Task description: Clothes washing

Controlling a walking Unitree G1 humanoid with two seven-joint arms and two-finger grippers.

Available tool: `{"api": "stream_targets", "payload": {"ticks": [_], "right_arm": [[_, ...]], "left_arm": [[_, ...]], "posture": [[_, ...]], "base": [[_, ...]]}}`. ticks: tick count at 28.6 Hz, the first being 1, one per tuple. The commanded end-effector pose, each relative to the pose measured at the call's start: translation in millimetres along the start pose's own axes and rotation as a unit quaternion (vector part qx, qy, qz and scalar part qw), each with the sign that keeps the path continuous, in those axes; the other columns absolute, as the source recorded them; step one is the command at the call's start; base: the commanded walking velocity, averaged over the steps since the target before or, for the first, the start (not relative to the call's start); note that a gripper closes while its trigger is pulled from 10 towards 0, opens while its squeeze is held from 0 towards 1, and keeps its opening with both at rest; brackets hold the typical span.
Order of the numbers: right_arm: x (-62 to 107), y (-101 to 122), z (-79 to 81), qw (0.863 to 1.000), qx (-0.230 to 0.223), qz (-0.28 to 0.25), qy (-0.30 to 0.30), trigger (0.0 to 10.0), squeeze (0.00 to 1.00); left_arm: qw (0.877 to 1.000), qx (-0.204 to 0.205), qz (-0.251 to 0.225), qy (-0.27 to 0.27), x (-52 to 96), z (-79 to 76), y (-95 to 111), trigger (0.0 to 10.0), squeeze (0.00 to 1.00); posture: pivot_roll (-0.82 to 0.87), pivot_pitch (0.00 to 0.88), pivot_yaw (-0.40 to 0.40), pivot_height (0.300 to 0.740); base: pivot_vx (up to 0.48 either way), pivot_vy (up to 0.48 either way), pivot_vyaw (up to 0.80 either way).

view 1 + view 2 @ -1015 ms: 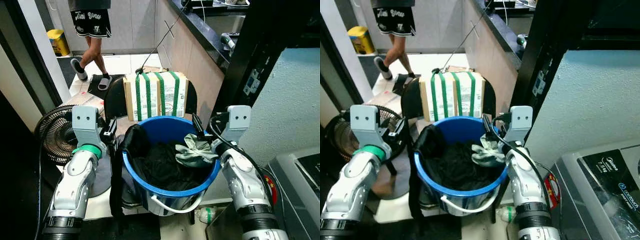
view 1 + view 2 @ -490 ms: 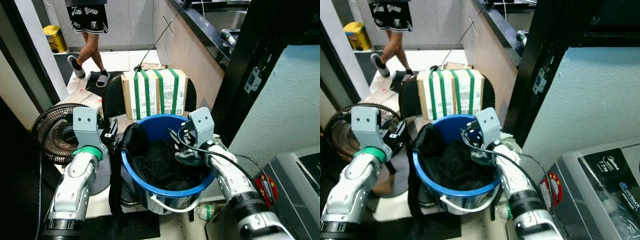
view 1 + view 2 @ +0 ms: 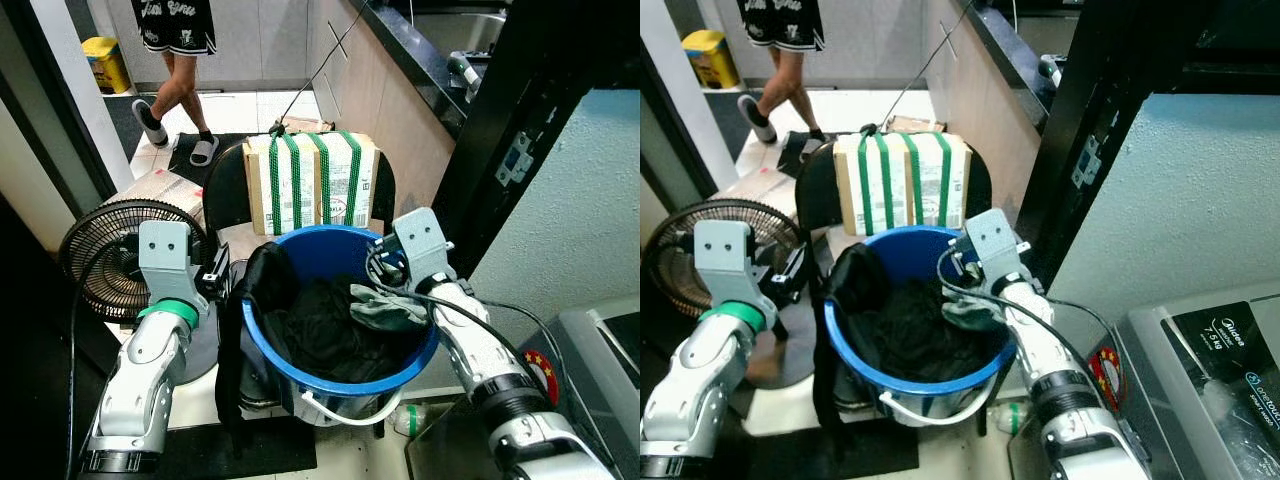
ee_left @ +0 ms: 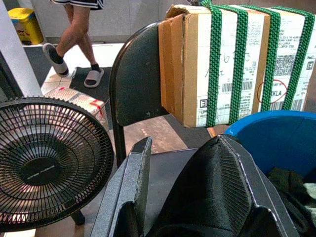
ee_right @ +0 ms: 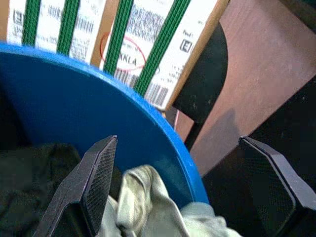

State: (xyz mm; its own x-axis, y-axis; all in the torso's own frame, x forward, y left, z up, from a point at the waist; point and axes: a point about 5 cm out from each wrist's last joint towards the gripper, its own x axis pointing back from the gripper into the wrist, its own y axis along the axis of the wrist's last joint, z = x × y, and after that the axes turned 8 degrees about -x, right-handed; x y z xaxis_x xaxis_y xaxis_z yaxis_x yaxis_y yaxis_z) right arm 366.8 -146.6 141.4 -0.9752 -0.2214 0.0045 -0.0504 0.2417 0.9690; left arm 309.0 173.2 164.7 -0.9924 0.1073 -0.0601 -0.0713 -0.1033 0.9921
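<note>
A blue bucket (image 3: pixel 322 252) stands in front of me, holding black clothes (image 3: pixel 322 330) and a pale grey-green cloth (image 3: pixel 385 308) on its right side. A black garment (image 3: pixel 262 280) hangs over the left rim. My right gripper (image 3: pixel 386 280) is open at the bucket's right rim. In the right wrist view its fingers (image 5: pixel 96 177) straddle the blue wall (image 5: pixel 74 94), just above the pale cloth (image 5: pixel 148 202), holding nothing. My left gripper (image 3: pixel 215 275) hovers outside the left rim beside the draped garment, open and empty (image 4: pixel 183 140).
Behind the bucket, a cardboard box (image 3: pixel 310 185) with green straps sits on a black chair (image 4: pixel 133 84). A floor fan (image 3: pixel 100 260) stands on the left. To the right are a black post (image 3: pixel 500 130) and a washing machine (image 3: pixel 1210 360). A person (image 3: pixel 175 60) stands at the far end.
My right gripper swung from the bucket's right side in over the clothes, then eased back to the right rim. The pale cloth stayed put. The person stayed in the same place.
</note>
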Motion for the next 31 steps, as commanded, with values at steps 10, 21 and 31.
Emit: {"api": "stream_targets", "payload": {"ticks": [10, 21, 31], "right_arm": [[27.5, -46, -29.2, 0.994, 0.084, 0.052, -0.053, 10.0, 0.0], [37.0, -70, -11.5, 0.992, 0.052, 0.106, 0.043, 10.0, 0.0], [34.9, -62, -8.3, 0.993, 0.053, 0.078, 0.071, 10.0, 0.0]], "left_arm": [[1.0, 0.01, 0.002, -0.013, -1.7, -3.2, 1, 10.0, 0.0], [0.999, 0.015, 0.003, -0.051, 0.8, -14.0, 1, 10.0, 0.0], [0.999, 0.015, 0.003, -0.05, -0.9, -13.3, 0, 10.0, 0.0]], "posture": [[0.12, 0.065, 0.033, 0.74], [0.11, 0.053, 0.035, 0.74], [0.11, 0.06, 0.04, 0.74]], "base": [[0.0, 0.0, 0.0], [0.0, 0.0, 0.0], [0.0, 0.0, 0.0]]}}
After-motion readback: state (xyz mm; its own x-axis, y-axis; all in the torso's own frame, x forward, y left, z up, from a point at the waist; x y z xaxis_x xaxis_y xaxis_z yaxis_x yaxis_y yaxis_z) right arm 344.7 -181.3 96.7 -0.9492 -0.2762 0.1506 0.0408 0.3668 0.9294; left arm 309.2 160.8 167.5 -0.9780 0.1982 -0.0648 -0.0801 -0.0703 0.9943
